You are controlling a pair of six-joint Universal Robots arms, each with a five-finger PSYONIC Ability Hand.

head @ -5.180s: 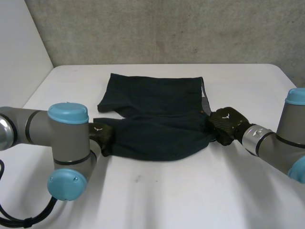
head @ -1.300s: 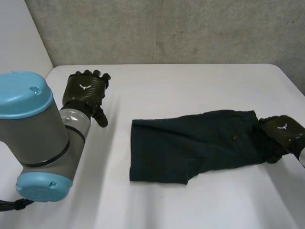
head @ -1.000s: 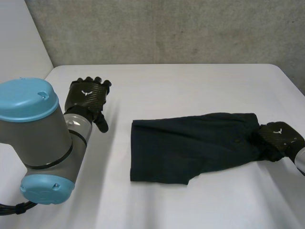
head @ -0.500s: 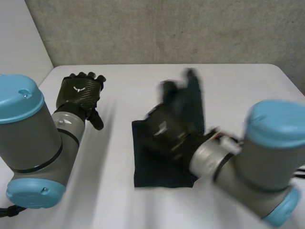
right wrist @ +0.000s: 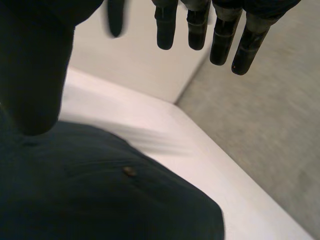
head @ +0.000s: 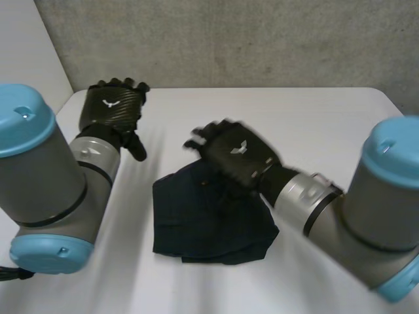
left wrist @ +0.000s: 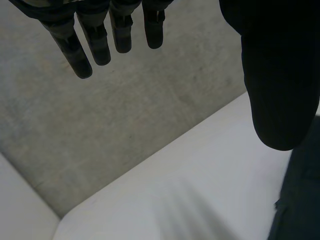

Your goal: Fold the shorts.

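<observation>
The dark navy shorts (head: 209,219) lie folded into a compact bundle on the white table (head: 314,124), in front of the middle. My right hand (head: 232,154) hovers just above the bundle's far edge, fingers spread and straight, holding nothing. In the right wrist view its fingers (right wrist: 200,25) and thumb point out over the shorts (right wrist: 100,195), where a small button shows. My left hand (head: 111,108) is raised at the table's left, open and empty, apart from the cloth. In the left wrist view its fingers (left wrist: 100,45) are straight, and an edge of the shorts (left wrist: 300,200) shows beside the thumb.
A grey concrete wall (head: 229,39) stands behind the table's far edge. Bare white tabletop lies to the right and behind the shorts. My left arm (head: 46,176) and right arm (head: 366,209) stand large at the near corners.
My right hand swung from the far right across to the left, carrying the shorts' end over onto the rest, then opened. The long strip is now a short bundle. The left hand rose and opened before that swing.
</observation>
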